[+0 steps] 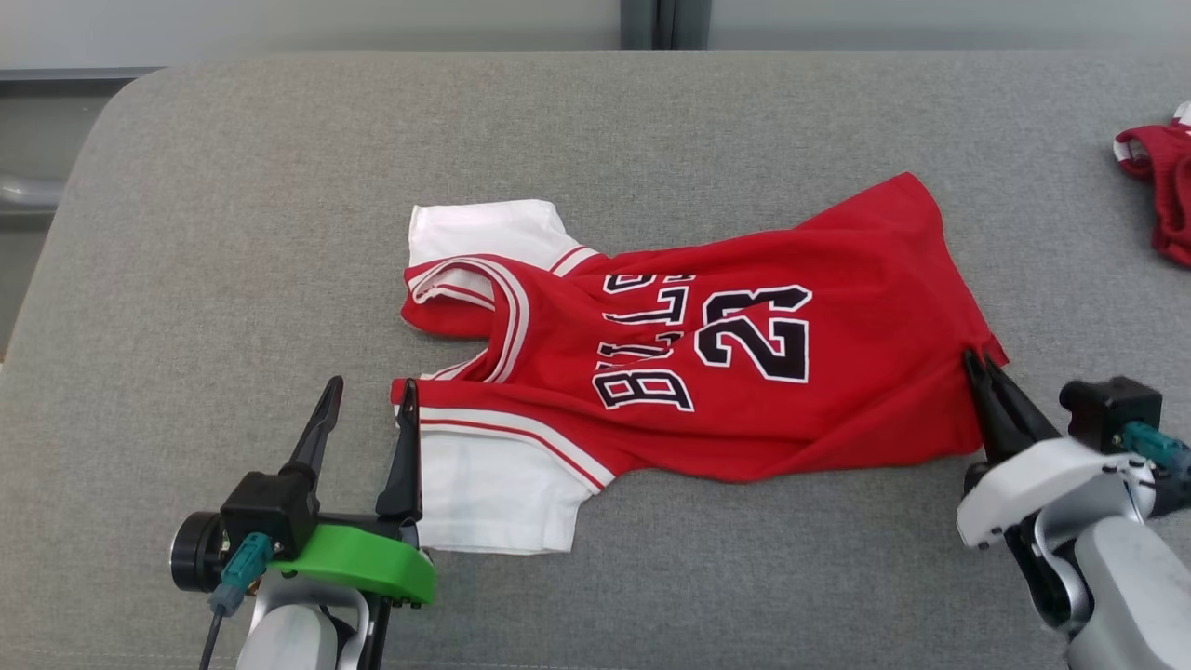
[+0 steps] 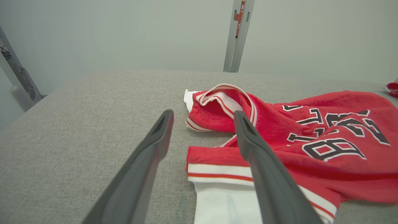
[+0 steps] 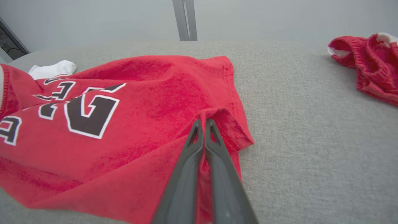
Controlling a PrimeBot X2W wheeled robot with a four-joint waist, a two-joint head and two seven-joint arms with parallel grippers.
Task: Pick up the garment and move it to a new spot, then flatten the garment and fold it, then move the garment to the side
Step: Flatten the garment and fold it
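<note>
Jersey [image 1: 791,419] hem clamped in my right pincer [image 1: 982,358]; left pincer [image 1: 370,386] wide open, empty, beside the shoulder. I fear the thin bite slipping.

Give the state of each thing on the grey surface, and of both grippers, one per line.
jersey: lying front up, wrinkled, not folded, hem corner pinched.
left gripper: open, holding nothing, at the jersey's near shoulder.
right gripper: shut on the jersey's hem corner.
red garment: crumpled at the far right, untouched.

Lab-like test room, grey fabric-covered table [image 1: 233,233], bare pale wall [image 2: 124,31], metal post [image 2: 238,37]
</note>
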